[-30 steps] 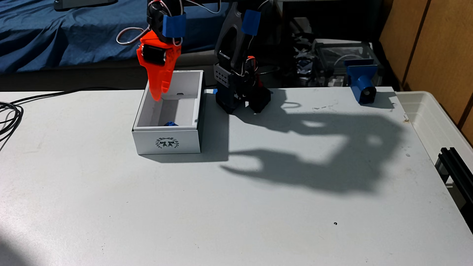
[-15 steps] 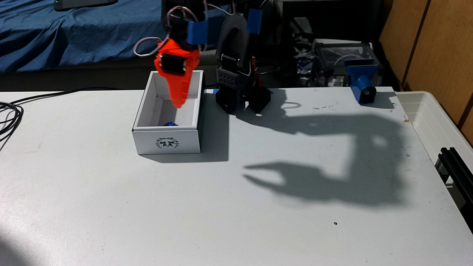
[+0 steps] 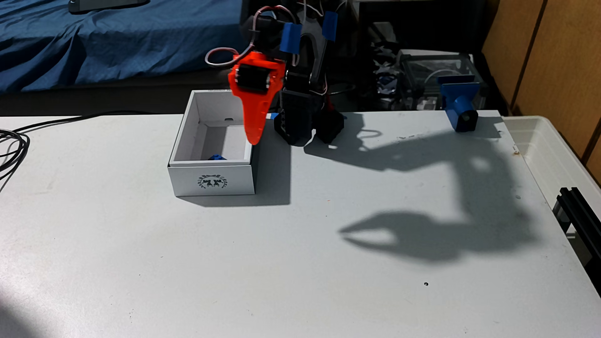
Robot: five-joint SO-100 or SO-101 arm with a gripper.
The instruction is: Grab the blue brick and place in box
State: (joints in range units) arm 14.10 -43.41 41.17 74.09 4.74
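A white table (image 3: 227, 276) is seen across most of the fixed view. A white box (image 3: 211, 182) is set on it, left of the middle of the frame, with a dark round leaf picture printed on its near short side. The blue brick (image 3: 217, 158) is found inside the box, down on the floor, right against the near wall; only its top part is seen over that wall. An orange claw (image 3: 253, 140) is held up in the air at the upper middle of the frame, and its tip is pointed down over the right wall of the box. Nothing is held in the claw. From this side the two fingers are seen as one shape, but in the dark shadow (image 3: 406, 237) thrown on the table at the lower right, the two tips are shown almost touching, with a small gap of light left behind them, so the claw is taken to be nearly pressed together. The black arm (image 3: 300, 110) is stood just right of the box, at the far edge of the table, and blue tape bands (image 3: 290, 37) are wrapped around it near the top. A blue plastic holder (image 3: 460, 104) is placed at the upper right. A blue cloth (image 3: 113, 39) is spread behind the table at the upper left, and black cables (image 3: 13, 146) are laid at the left edge.
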